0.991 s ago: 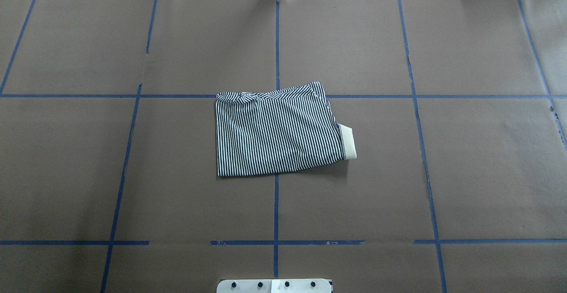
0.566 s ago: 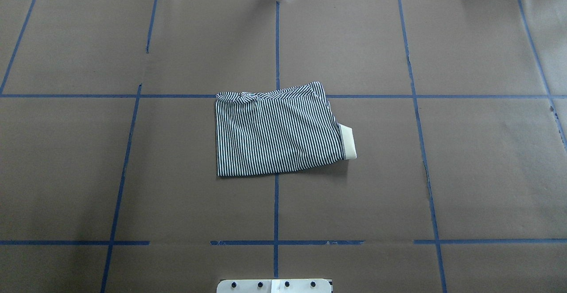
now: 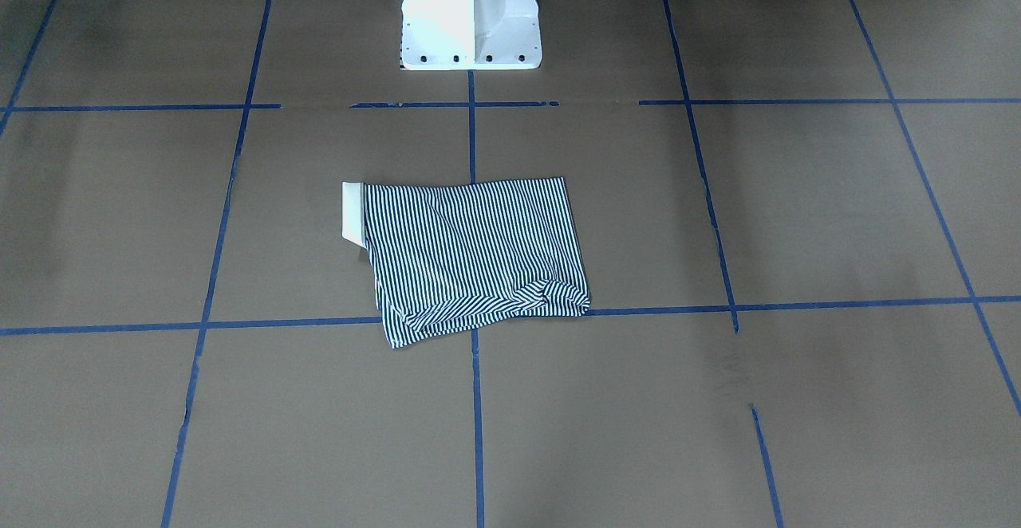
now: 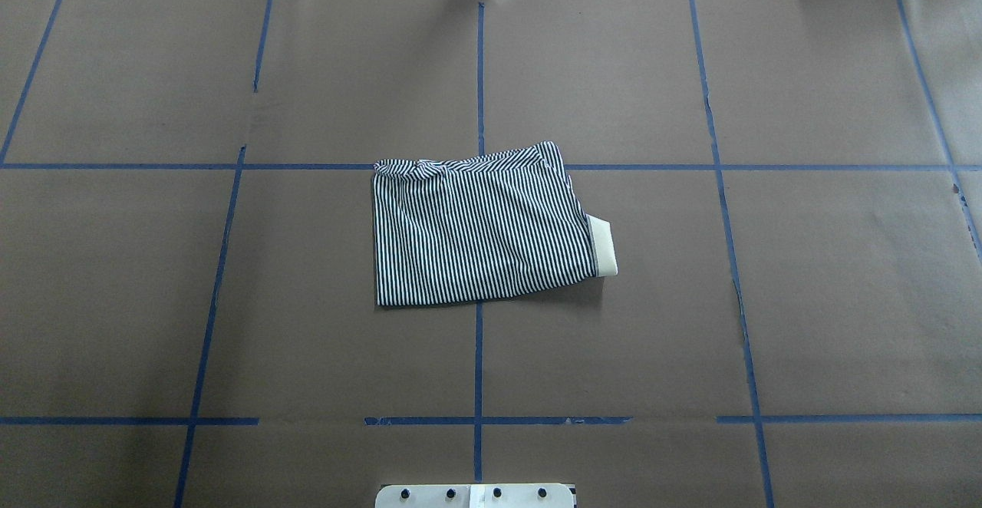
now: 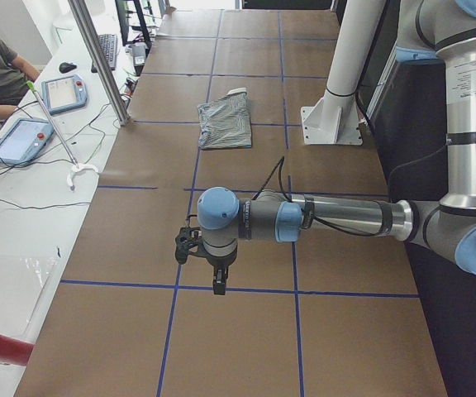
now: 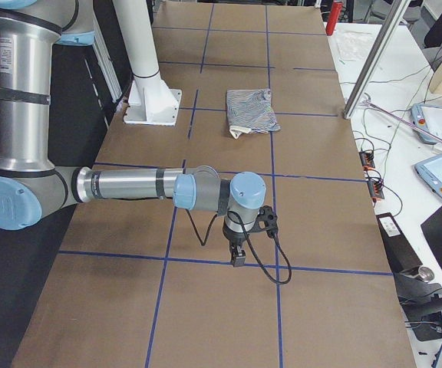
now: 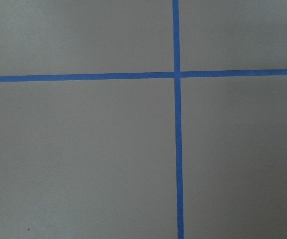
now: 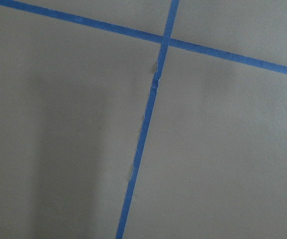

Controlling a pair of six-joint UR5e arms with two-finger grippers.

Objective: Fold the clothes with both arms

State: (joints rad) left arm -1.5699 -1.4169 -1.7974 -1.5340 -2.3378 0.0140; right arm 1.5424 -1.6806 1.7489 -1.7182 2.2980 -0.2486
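Well, the folded shirt (image 4: 476, 228) sits alone mid-counter (image 4: 844, 301).
Its long axis runs side to side; left gripper (image 5: 218, 285) and right gripper (image 6: 238, 257) hang well off either end, about equally far. They're both spread wide, not pressed together.

1. Overhead, we look forward and down on the table (image 4: 844, 301); the front view faces back steeply, pedestal (image 3: 471, 9) at its upper middle.
2. Our side views look along the table from either end.
3. Our wrist cameras sit close above tape lines (image 7: 177, 149).
4. All four fixed views share the shirt (image 4: 476, 232).
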